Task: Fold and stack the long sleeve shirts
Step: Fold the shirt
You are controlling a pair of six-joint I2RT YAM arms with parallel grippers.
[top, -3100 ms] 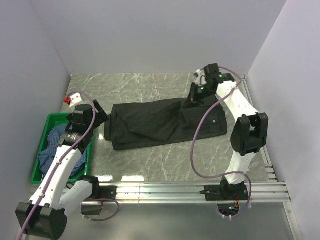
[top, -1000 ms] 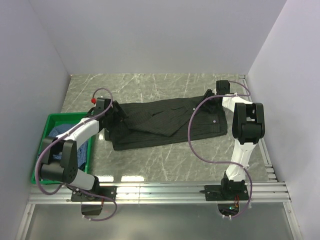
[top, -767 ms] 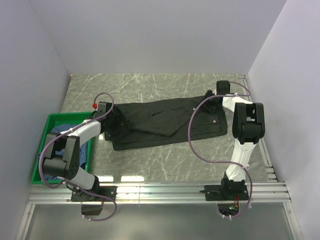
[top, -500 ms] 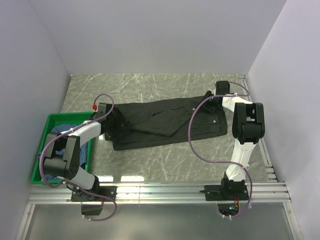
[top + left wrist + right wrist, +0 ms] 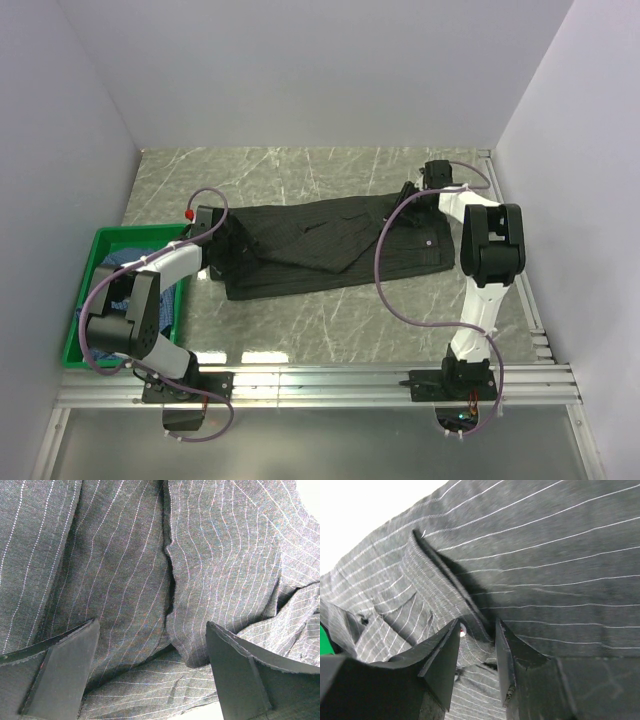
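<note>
Black shirt (image 5: 320, 245) on grey marble table (image 5: 300, 175), white walls (image 5: 300, 70); L gripper (image 5: 151, 625) released, R gripper (image 5: 476, 625) grasping it.

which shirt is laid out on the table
The black pinstriped shirt, spread out across the table. The blue checked shirt is not on the table surface: it lies bunched inside the green crate at the left.

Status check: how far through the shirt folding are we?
Done: the black shirt lies on the table, partly folded into a long band. In hand: right gripper pinches a ridge of cloth at its right end; left gripper hangs open over the left end. Left: finishing that fold, then the blue shirt, bunched in the green crate, and stacking.
</note>
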